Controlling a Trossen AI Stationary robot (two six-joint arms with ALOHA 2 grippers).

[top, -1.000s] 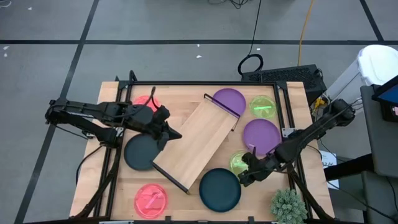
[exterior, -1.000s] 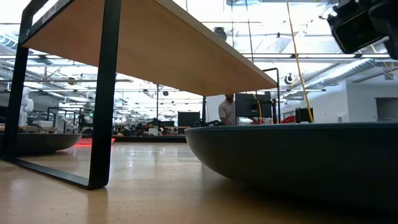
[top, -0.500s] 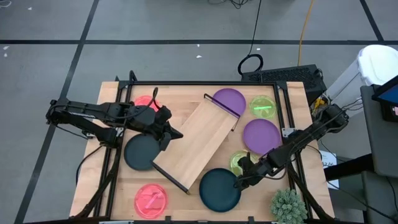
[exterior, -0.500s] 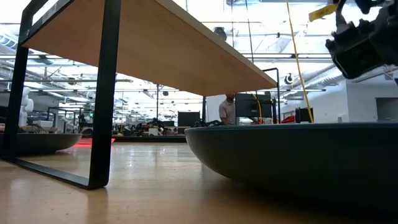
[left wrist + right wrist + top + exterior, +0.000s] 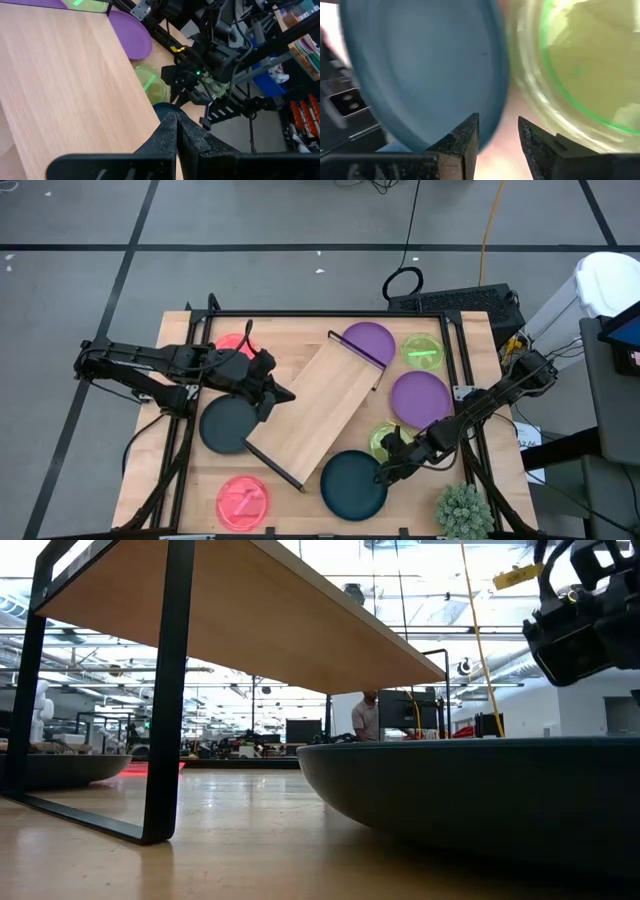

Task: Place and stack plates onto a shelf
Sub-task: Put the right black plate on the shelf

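While the left gripper (image 5: 283, 395) rests clenched and empty over the shelf's (image 5: 318, 408) 9 o'clock edge, the right gripper (image 5: 381, 472) hangs parted, grasping nothing, at the 3 o'clock rim of the dark teal plate (image 5: 352, 484), beside a green plate (image 5: 383, 440).

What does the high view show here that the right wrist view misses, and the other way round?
Only the high view shows the shelf lying diagonally, the purple and pink plates around it, the plant and the left gripper over the shelf's edge. Only the right wrist view shows the right gripper with its fingers apart, holding nothing. Both show the dark teal plate and the lime-green plate beside it.
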